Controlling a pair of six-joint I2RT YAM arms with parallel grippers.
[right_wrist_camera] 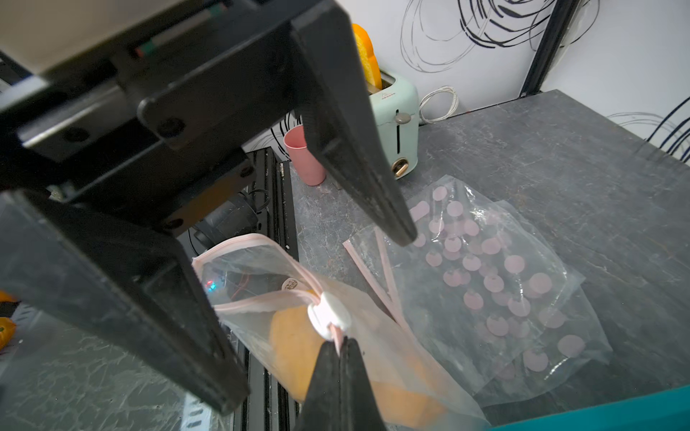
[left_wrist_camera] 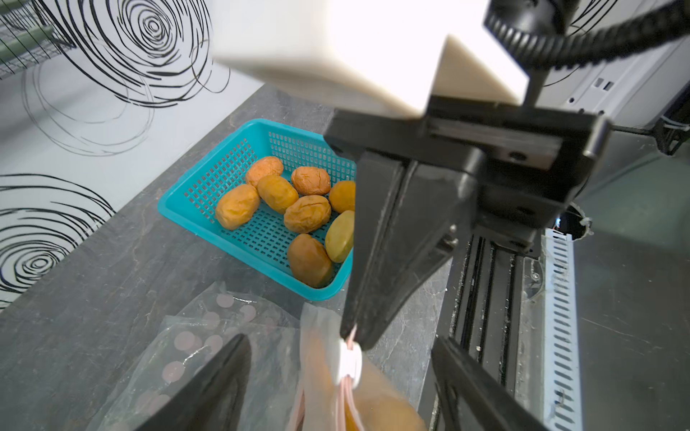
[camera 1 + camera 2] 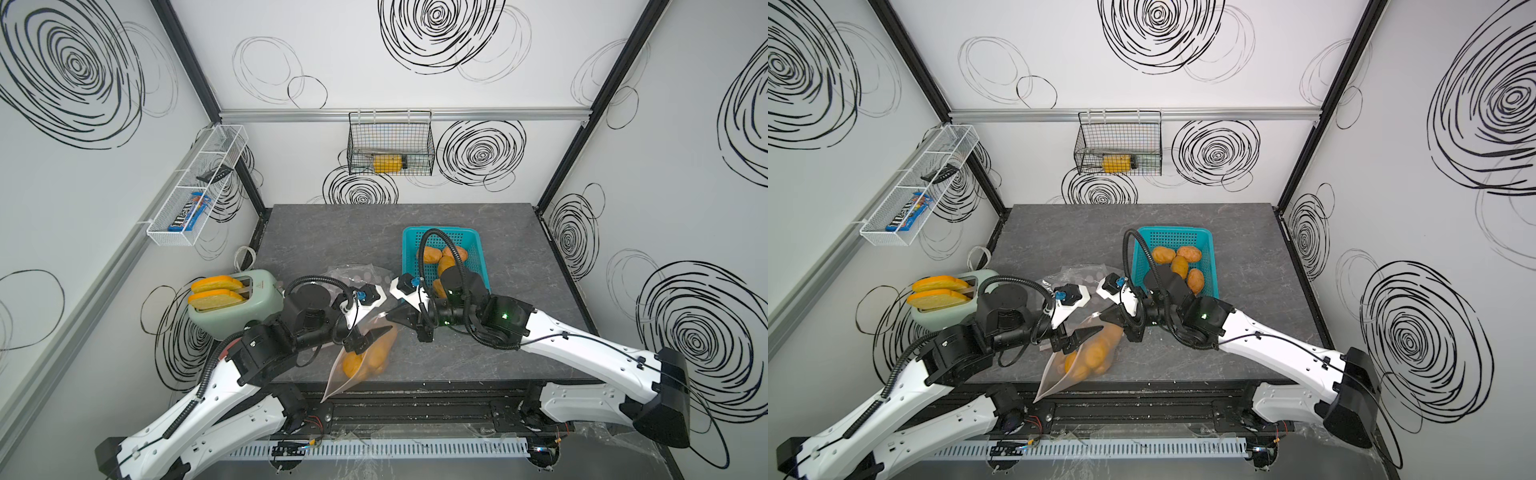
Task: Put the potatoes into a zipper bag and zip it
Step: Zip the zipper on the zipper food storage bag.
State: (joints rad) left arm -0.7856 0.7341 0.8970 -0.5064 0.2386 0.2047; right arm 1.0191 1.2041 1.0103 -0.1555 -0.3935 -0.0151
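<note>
At the near edge of the grey stone-look tabletop (image 3: 332, 232) the clear, crinkled zipper bag (image 3: 365, 361) lies slanted, one corner hanging past the lip over the black rail, with rounded orange-brown potatoes (image 3: 1090, 357) inside. The left gripper (image 1: 320, 322), its arm reaching in low, has tapered black fingers spread astride the white slider (image 1: 328, 315) — clear of it on both sides. The right gripper (image 1: 339, 345) pinches the pink zip strip just beside that slider. Beyond lie limp dotted spare bags (image 1: 504, 280), then the teal mesh basket (image 2: 175, 209) holding more wrinkled potatoes — bare surface stretches behind it.
</note>
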